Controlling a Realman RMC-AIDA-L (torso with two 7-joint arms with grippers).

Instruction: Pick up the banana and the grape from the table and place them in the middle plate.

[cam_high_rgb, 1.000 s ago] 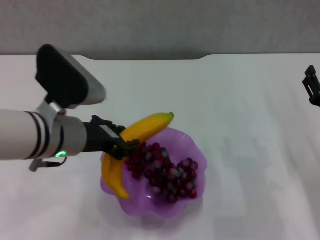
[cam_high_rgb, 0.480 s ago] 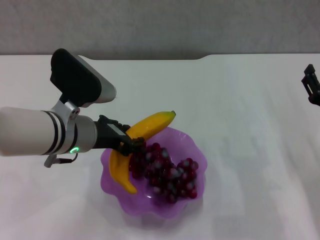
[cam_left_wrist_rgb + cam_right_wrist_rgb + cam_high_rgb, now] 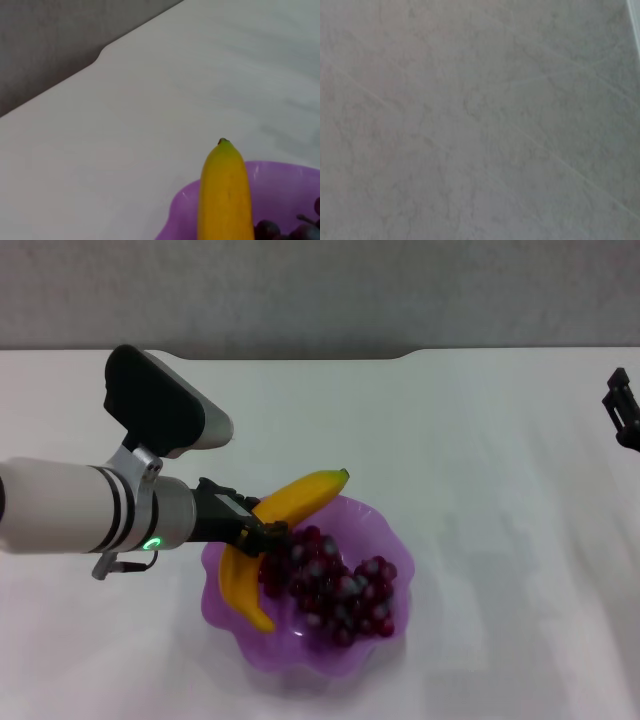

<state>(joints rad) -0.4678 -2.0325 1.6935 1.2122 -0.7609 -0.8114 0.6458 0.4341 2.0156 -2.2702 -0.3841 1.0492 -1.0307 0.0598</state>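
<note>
The yellow banana lies slanted across the left rim of the purple scalloped middle plate. Its green tip sticks out past the far rim and its lower end rests inside the plate. My left gripper is shut on the banana's middle, reaching in from the left. The dark red grape bunch fills the plate's centre, right beside the banana. The left wrist view shows the banana running over the plate, with a few grapes at the edge. My right gripper hangs parked at the far right.
The white table spreads around the plate, ending at a grey wall along the back. The right wrist view shows only a plain pale surface.
My left arm has carried the banana to the right and lower, so its lower end now sits further inside the plate beside the grapes. The right arm has not moved.
</note>
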